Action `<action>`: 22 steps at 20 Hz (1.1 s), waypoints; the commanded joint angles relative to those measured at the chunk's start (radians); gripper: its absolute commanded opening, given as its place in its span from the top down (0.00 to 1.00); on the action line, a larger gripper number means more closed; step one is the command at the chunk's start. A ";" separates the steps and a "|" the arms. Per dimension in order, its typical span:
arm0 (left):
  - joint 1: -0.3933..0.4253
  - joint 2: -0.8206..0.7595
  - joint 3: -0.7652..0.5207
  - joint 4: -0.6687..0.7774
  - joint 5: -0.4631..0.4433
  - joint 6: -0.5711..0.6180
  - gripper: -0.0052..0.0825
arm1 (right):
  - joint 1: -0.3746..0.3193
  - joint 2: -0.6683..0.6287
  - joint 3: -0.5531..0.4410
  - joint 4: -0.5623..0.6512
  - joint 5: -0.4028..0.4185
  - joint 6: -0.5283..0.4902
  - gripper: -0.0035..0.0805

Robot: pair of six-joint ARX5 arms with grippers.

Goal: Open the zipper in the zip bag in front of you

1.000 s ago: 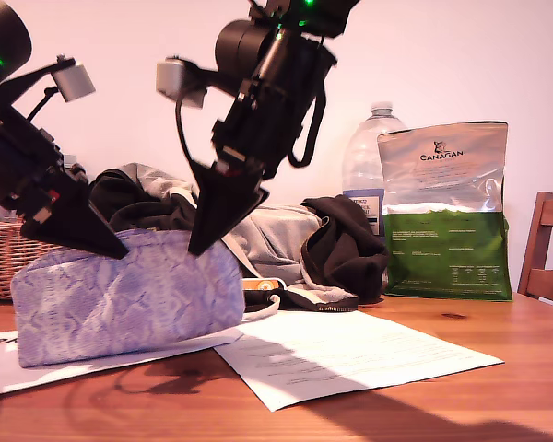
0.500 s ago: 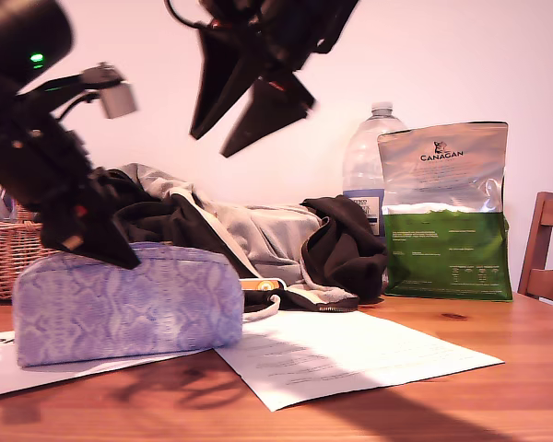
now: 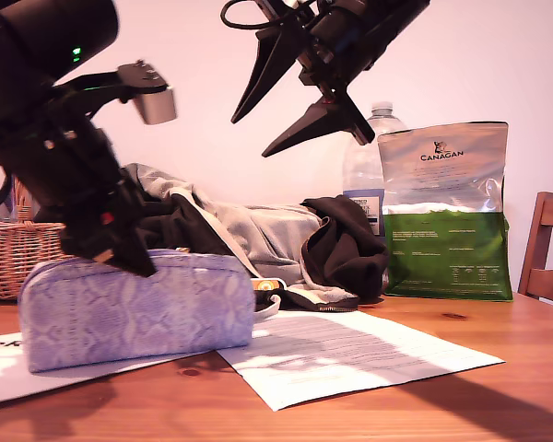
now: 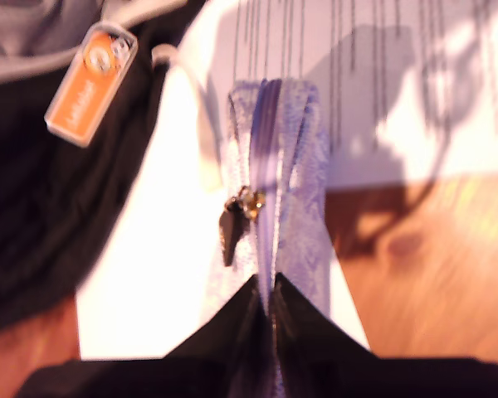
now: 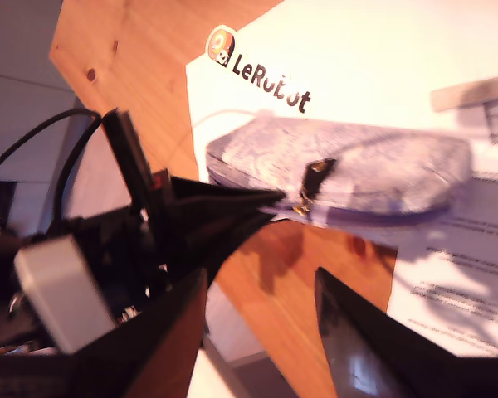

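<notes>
Second hand (image 3: 300, 101) higher, wide open, empty; first hand (image 3: 134, 262) pinched on zip bag (image 3: 138, 308) top, clothes pile (image 3: 258, 235) behind.

The zip bag (image 3: 136, 308) lies on a paper sheet (image 3: 350, 354) on the table (image 3: 498, 405); behind the zip bag sits a basket (image 3: 14, 253) (toward the exterior view's left), a clothes heap (image 3: 276, 239) behind it to that view's right, then a bottle (image 3: 369, 166) and a foil bag (image 3: 447, 212) farther right
</notes>
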 commanded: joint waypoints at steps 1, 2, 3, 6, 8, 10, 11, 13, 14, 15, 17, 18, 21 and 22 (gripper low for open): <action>-0.027 -0.015 0.006 0.045 -0.004 -0.008 0.97 | -0.002 0.055 -0.005 -0.002 -0.014 -0.005 0.52; -0.036 -0.014 0.006 0.044 -0.004 -0.009 0.97 | -0.003 0.069 -0.005 -0.006 -0.016 -0.011 0.52; -0.042 -0.014 0.003 0.038 -0.004 -0.010 0.97 | -0.003 0.080 -0.005 -0.015 -0.017 -0.031 0.52; -0.044 -0.014 -0.020 0.031 -0.004 -0.030 0.97 | -0.003 0.117 -0.005 -0.020 -0.027 -0.062 0.52; -0.045 -0.014 -0.035 0.027 -0.003 -0.038 0.97 | -0.003 0.135 -0.005 -0.018 -0.031 -0.126 0.52; -0.050 -0.014 -0.037 0.022 0.003 -0.041 0.97 | -0.003 0.152 -0.005 -0.007 -0.032 -0.171 0.52; -0.052 -0.014 -0.037 0.023 0.008 -0.040 0.97 | -0.003 0.156 -0.005 0.001 -0.031 -0.187 0.52; -0.052 -0.014 -0.037 0.022 0.016 -0.040 0.97 | -0.002 0.157 -0.005 0.008 -0.035 -0.250 0.53; -0.052 -0.013 -0.037 0.023 0.030 -0.040 0.97 | 0.003 0.157 -0.005 0.000 -0.037 -0.356 0.53; -0.051 -0.014 -0.037 0.023 0.045 -0.040 0.97 | 0.007 0.157 -0.005 -0.001 -0.039 -0.440 0.53; -0.051 -0.014 -0.037 0.021 0.058 -0.040 0.97 | 0.009 0.157 -0.005 0.009 -0.032 -0.552 0.55; -0.051 -0.014 -0.037 0.021 0.058 -0.035 0.97 | 0.015 0.157 -0.005 0.008 -0.031 -0.594 0.56; -0.051 -0.014 -0.037 0.023 0.061 -0.032 0.97 | 0.029 0.157 -0.005 0.018 -0.028 -0.610 0.60; -0.051 -0.013 -0.037 0.023 0.064 -0.032 0.97 | 0.035 0.159 -0.005 0.025 -0.012 -0.588 0.60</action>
